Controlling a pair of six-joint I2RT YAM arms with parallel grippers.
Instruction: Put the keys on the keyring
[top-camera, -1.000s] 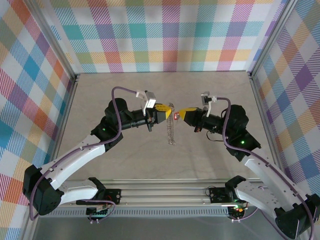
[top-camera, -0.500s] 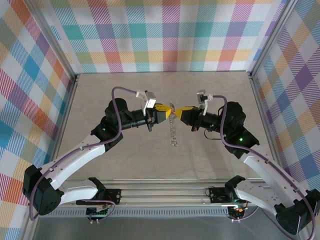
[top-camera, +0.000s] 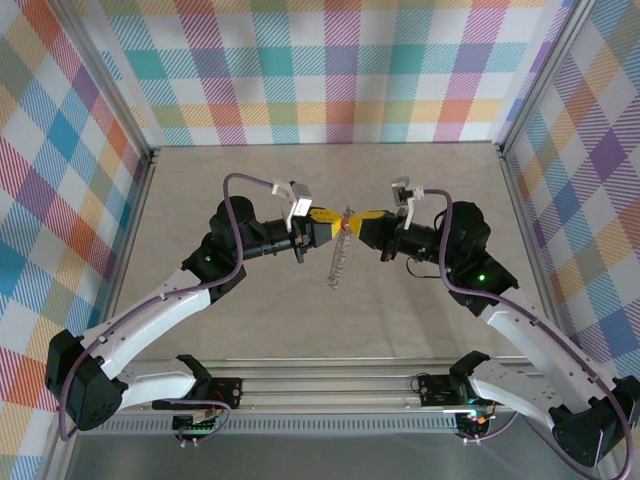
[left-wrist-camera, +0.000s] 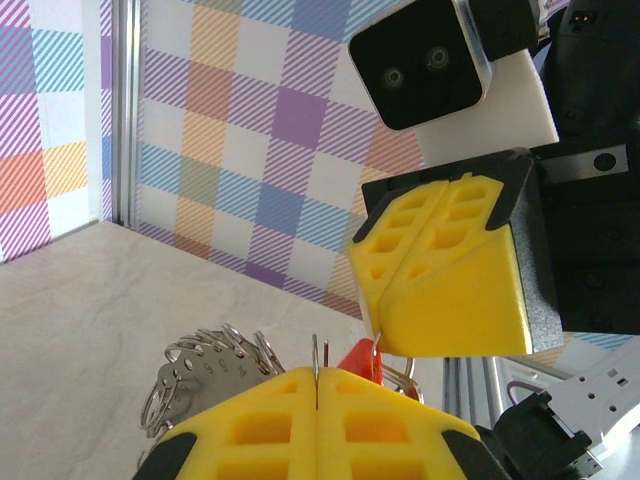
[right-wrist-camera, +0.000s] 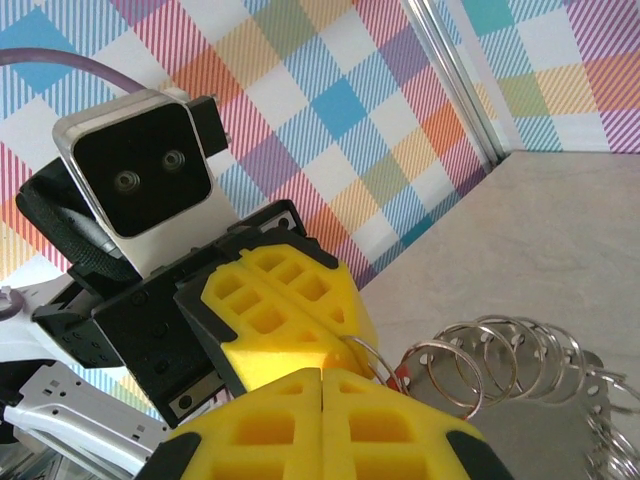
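Observation:
The keyring (top-camera: 337, 258) hangs as a string of grey metal loops below the two grippers, which meet tip to tip above the table's middle. My left gripper (top-camera: 335, 222) is shut on a thin wire of the keyring (left-wrist-camera: 204, 374), which runs up between its yellow fingers (left-wrist-camera: 260, 420). The red-headed key (left-wrist-camera: 358, 358) sits just past those fingers, under the tip of my right gripper (left-wrist-camera: 384, 328). That right gripper (top-camera: 358, 222) is shut, with the key (right-wrist-camera: 399, 372) and a wire loop at its tip. Loops of the keyring (right-wrist-camera: 481, 380) hang down slightly to the left.
The beige table (top-camera: 250, 180) is walled by checked panels (top-camera: 340, 70) at the back and both sides. A metal rail (top-camera: 330, 385) runs along the near edge between the arm bases.
My right gripper has moved left until its tip meets the left one. The red key that showed between them from above is now just a small red spot. The hanging loops' lower end has swung left.

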